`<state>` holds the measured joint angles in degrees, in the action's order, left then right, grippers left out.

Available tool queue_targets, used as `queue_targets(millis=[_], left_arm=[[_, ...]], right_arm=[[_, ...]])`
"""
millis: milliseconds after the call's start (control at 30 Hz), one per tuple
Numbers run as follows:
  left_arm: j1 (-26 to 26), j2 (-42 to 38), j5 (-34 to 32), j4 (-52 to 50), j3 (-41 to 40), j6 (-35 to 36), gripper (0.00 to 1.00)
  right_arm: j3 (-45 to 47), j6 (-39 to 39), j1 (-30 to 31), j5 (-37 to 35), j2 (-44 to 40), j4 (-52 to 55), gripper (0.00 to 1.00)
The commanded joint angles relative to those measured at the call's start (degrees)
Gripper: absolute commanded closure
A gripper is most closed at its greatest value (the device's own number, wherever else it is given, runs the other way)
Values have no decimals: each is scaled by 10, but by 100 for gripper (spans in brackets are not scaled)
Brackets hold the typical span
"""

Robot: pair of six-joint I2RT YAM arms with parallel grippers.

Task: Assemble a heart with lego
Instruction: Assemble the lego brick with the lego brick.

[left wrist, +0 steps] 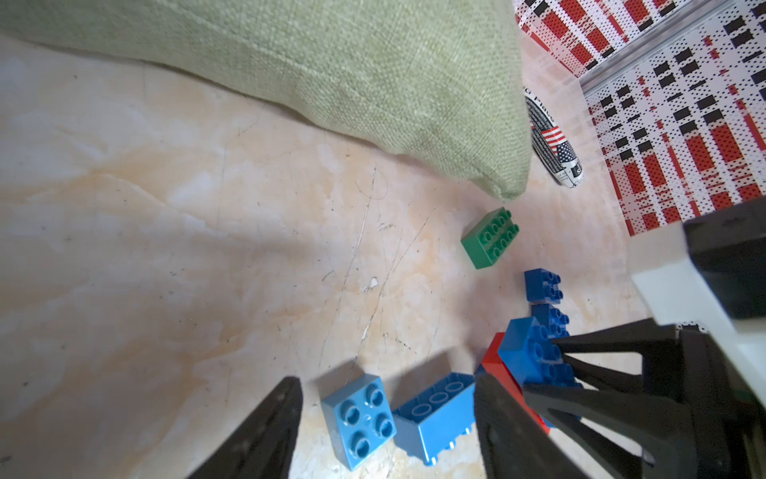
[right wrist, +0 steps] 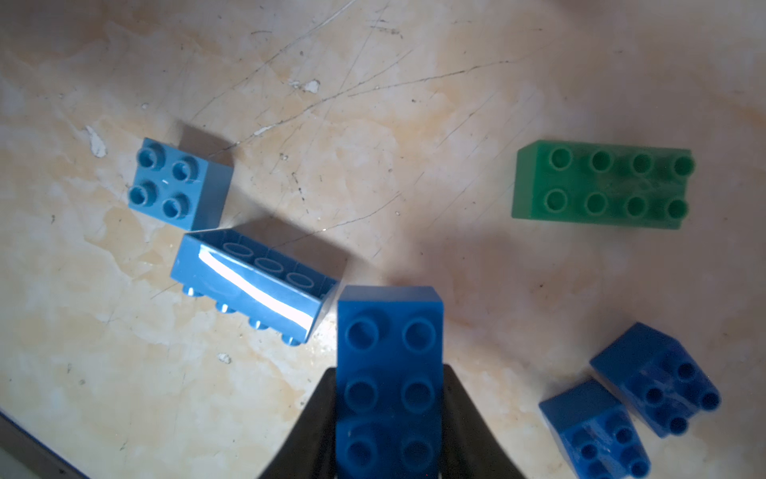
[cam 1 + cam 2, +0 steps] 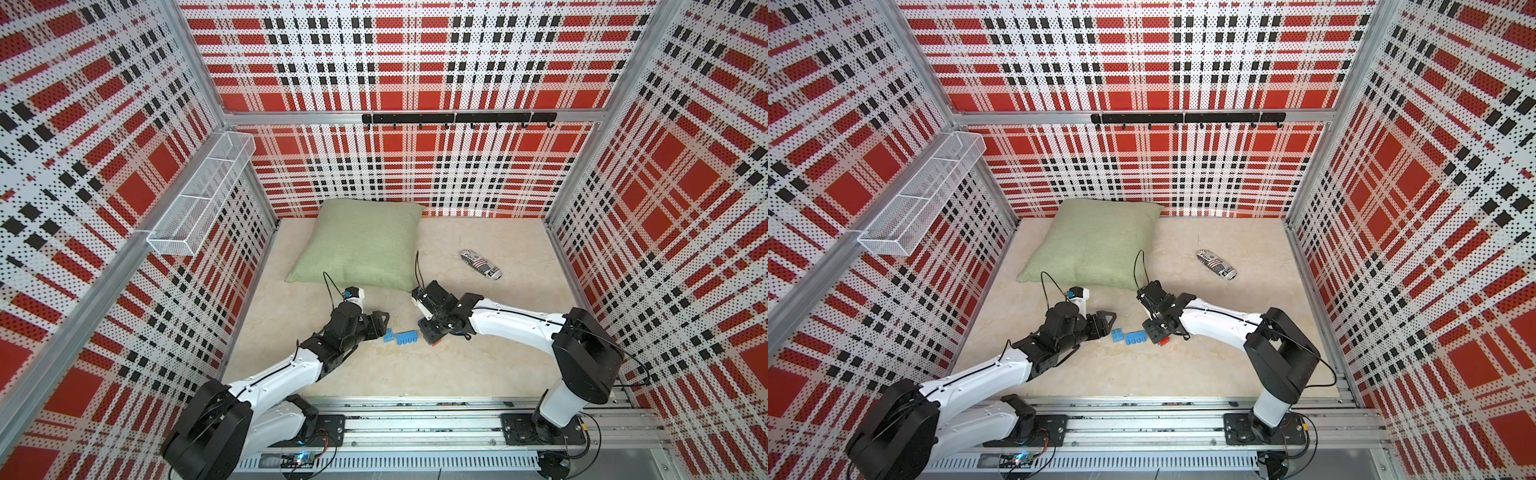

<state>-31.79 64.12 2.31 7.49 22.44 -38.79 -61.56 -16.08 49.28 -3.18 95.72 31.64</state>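
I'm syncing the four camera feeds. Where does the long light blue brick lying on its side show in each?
In a top view: long light blue brick, lower centre, on the table.
In a top view: the brick, same spot.
Left wrist: the brick, hollow underside showing.
Right wrist: the brick, beside the dark blue brick.
Shared landmark: the square light blue brick next to it.

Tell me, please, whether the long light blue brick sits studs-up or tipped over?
Tipped on its side: the long light blue brick shows its hollow underside, studs pointing sideways.
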Motion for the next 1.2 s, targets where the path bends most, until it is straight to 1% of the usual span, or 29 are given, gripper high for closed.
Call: queue_targets(millis=[0, 167, 433, 867, 1033, 1167], left_arm=[[4, -12, -2, -4, -4, -1, 30], [3, -12, -2, -5, -4, -2, 30], [1, -13, -4, -6, -6, -2, 30], [1, -9, -4, -4, -8, -2, 30], [1, -9, -4, -4, -8, -2, 30], [1, -9, -4, -4, -7, -1, 30]], right_arm=[[-4, 0, 4, -11, -11, 4, 63], [-14, -7, 4, 3, -8, 0, 63], [-20, -23, 5, 2, 2, 13, 63], [-10, -42, 12, 21, 11, -6, 63], [-3, -39, 14, -13, 11, 9, 62], [-4, -22, 14, -37, 7, 26, 61]])
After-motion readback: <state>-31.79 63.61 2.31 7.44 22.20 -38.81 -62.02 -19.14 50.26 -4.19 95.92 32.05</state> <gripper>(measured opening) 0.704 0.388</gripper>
